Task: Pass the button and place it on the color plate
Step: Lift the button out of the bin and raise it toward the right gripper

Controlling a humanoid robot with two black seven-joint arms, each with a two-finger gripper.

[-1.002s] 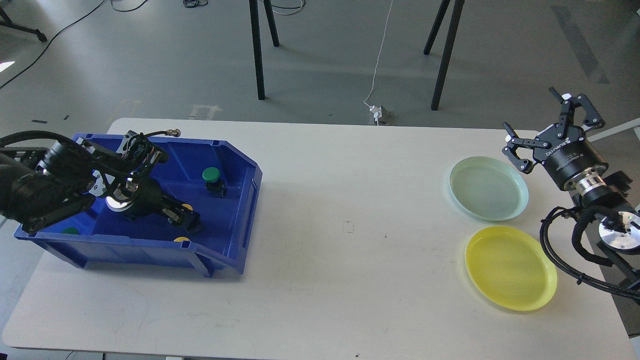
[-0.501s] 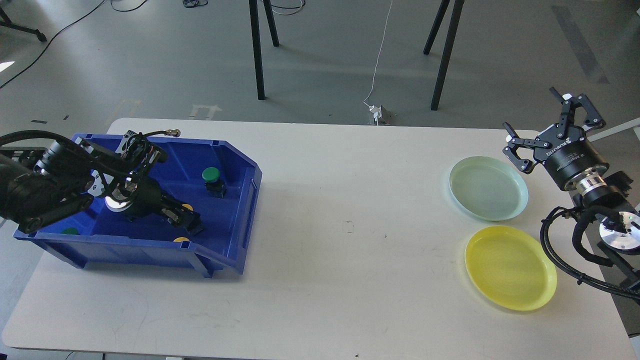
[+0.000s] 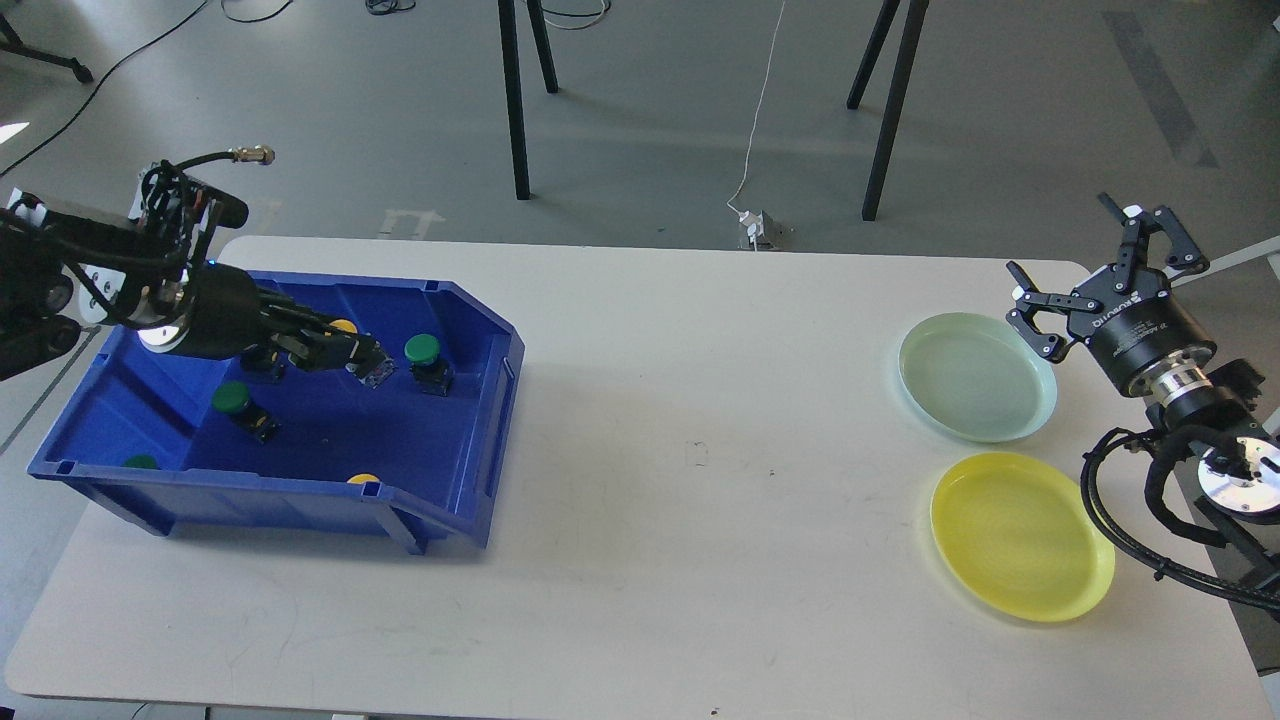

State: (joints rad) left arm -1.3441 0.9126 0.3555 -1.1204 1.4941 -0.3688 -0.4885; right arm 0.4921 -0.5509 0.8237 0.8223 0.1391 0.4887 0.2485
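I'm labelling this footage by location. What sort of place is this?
Probably a robotics lab or workshop: a white table on bare grey floor, cables trailing across it, and black stand legs behind.

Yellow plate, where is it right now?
In the head view the yellow plate sits on the white table at its right end, nearer the robot than the pale green plate, below the open right gripper. It holds nothing.
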